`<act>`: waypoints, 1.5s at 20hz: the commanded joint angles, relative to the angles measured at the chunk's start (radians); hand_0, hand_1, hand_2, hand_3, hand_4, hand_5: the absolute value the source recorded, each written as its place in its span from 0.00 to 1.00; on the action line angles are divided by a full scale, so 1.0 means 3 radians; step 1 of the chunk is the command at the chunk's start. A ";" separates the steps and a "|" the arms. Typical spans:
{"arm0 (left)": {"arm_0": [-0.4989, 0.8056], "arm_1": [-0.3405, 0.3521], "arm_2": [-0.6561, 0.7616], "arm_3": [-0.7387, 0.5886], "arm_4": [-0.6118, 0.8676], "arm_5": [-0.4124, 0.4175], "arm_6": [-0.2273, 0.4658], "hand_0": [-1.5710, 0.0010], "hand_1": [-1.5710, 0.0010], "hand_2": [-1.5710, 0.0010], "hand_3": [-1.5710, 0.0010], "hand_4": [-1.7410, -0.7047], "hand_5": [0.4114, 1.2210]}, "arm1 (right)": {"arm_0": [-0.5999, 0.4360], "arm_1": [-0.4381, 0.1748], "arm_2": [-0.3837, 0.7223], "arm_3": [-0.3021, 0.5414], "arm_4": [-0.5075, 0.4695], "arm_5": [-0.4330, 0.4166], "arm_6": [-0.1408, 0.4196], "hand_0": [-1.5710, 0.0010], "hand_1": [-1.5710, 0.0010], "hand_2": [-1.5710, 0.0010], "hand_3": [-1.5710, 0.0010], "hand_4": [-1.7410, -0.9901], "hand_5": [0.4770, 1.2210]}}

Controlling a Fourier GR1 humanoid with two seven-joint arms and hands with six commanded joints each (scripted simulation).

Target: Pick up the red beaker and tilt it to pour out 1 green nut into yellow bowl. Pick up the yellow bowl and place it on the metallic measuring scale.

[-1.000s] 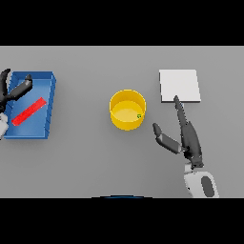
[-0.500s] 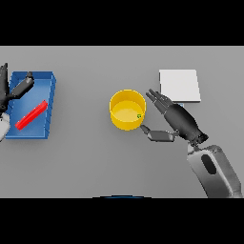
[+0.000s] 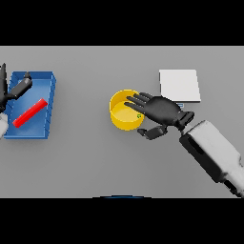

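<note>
The right robot hand (image 3: 159,110) reaches over the yellow bowl (image 3: 125,110) mid-worktop, fingers spread above its rim, thumb outside. The left robot hand (image 3: 13,90), fingers loosely spread, hovers by the red beaker (image 3: 30,112) in the blue tray (image 3: 48,106).

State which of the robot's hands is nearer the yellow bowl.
The right hand: its fingers reach over the yellow bowl. The left hand is far off at the blue tray.

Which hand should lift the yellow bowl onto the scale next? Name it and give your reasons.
Right. The right hand is at the yellow bowl, fingers spread over its rim, thumb outside the wall, and the scale lies just behind it. The left hand is far off over the blue tray.
</note>
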 commanded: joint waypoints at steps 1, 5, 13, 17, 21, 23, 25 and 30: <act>0.0003 0.0003 -0.0003 -0.0037 -0.0002 0.0011 0.0016 1.00 1.00 1.00 1.00 0.96 0.36 | -0.0043 -0.0011 0.0058 0.0073 0.0044 0.0052 -0.0026 1.00 1.00 1.00 1.00 0.70 0.31; 0.0044 0.0048 0.0016 -0.0073 0.0024 0.0006 0.0026 1.00 1.00 1.00 1.00 0.96 0.36 | -0.0301 0.0141 0.0213 0.0395 0.0103 0.0209 -0.0036 1.00 1.00 1.00 1.00 0.69 0.33; 0.0044 0.0083 0.0041 -0.0042 0.0025 0.0004 -0.0049 1.00 1.00 1.00 1.00 0.96 0.35 | -0.0643 0.0354 0.0449 0.0899 0.0249 0.0323 -0.0092 1.00 1.00 1.00 1.00 0.64 0.34; 0.0066 0.0078 0.0063 -0.0020 0.0056 0.0000 -0.0076 1.00 1.00 1.00 1.00 0.96 0.36 | -0.0739 0.0420 0.0468 0.1027 0.0243 0.0424 -0.0051 1.00 1.00 1.00 1.00 0.63 0.35; 0.0046 0.0082 0.0053 0.0011 0.0044 -0.0025 -0.0057 1.00 1.00 1.00 1.00 0.96 0.35 | -0.0757 0.0453 0.0486 0.1168 0.0225 0.0543 -0.0017 1.00 1.00 0.99 0.97 0.61 0.37; 0.0028 0.0071 0.0049 -0.0001 0.0048 -0.0031 -0.0046 1.00 1.00 1.00 1.00 0.96 0.36 | -0.0762 0.0491 0.0441 0.1167 0.0176 0.0632 0.0085 1.00 0.99 0.97 0.93 0.60 0.40; 0.0043 0.0101 0.0058 -0.0023 0.0043 -0.0023 -0.0053 1.00 1.00 1.00 1.00 0.95 0.36 | -0.0726 0.0488 0.0446 0.1165 0.0175 0.0651 0.0112 0.90 0.91 0.91 0.88 0.56 0.49; 0.0060 0.0100 0.0047 -0.0043 0.0036 -0.0015 -0.0065 1.00 1.00 1.00 1.00 0.95 0.36 | -0.0740 0.0471 0.0454 0.1159 0.0108 0.0738 0.0006 0.29 0.30 0.31 0.55 0.24 0.83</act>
